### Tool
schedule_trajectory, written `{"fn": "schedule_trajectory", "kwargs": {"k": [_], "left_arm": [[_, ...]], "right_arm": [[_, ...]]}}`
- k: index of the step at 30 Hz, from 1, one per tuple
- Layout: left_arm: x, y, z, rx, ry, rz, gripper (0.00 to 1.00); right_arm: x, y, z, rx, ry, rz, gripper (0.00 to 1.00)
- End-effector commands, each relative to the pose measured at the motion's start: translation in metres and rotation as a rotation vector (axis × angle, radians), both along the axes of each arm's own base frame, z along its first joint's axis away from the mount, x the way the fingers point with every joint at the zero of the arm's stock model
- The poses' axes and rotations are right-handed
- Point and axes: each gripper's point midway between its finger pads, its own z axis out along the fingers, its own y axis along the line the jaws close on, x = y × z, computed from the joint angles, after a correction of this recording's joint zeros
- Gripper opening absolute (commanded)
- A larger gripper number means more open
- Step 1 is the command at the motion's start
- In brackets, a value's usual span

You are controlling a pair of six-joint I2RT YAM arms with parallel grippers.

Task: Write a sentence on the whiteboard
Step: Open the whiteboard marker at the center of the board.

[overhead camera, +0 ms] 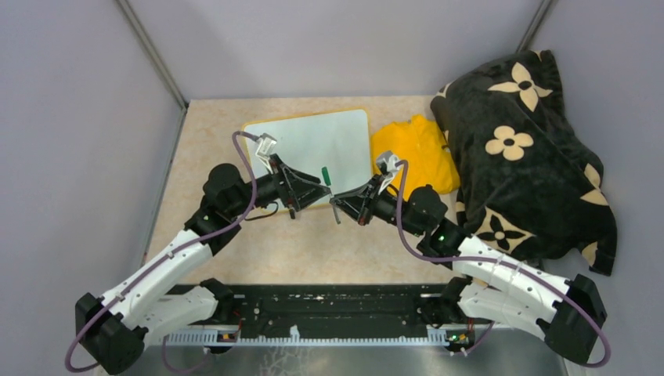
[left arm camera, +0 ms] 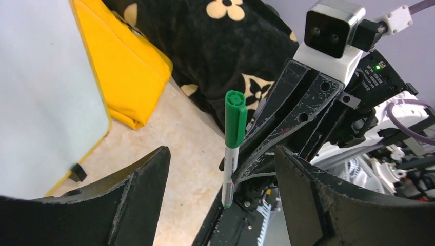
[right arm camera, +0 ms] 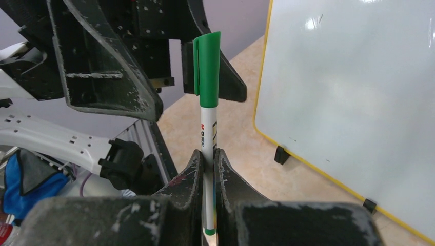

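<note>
Beige counter (overhead camera: 313, 243), whiteboard (overhead camera: 313, 145) behind: right tool (right arm camera: 209, 164) clenched on upright capped green marker (right arm camera: 208, 82); left tool (left arm camera: 220, 159) spread wide, its fingers (left arm camera: 138, 179) flanking the marker without contact.

The top camera looks down over the whole surface (overhead camera: 313, 243); both wrist cameras, close in, face each other, sharing the marker (left arm camera: 235, 123) and whiteboard (right arm camera: 354, 102).

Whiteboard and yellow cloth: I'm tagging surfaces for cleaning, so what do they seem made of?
The whiteboard: smooth glossy white panel, perhaps coated, as it mirrors light; thin yellow frame, likely plastic. The yellow cloth: soft matte fabric, judging by its folds.
</note>
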Motion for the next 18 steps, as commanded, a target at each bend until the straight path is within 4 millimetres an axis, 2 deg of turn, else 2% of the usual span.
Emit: {"fn": "schedule_trajectory", "kwargs": {"k": [1,10,18], "left_arm": [[-0.009,-0.013,0.014,-0.063,0.011,-0.095,0.8],[-0.006,-0.017,0.022,-0.095,-0.001,-0.108,0.69],[-0.008,-0.019,0.023,-0.123,-0.001,-0.123,0.44]], "right_arm": [[-0.009,0.007,0.029,0.083,-0.059,0.049,0.0],[-0.013,0.008,0.027,0.074,-0.056,0.068,0.0],[-0.015,0.01,0.025,0.049,-0.055,0.083,0.0]]}}
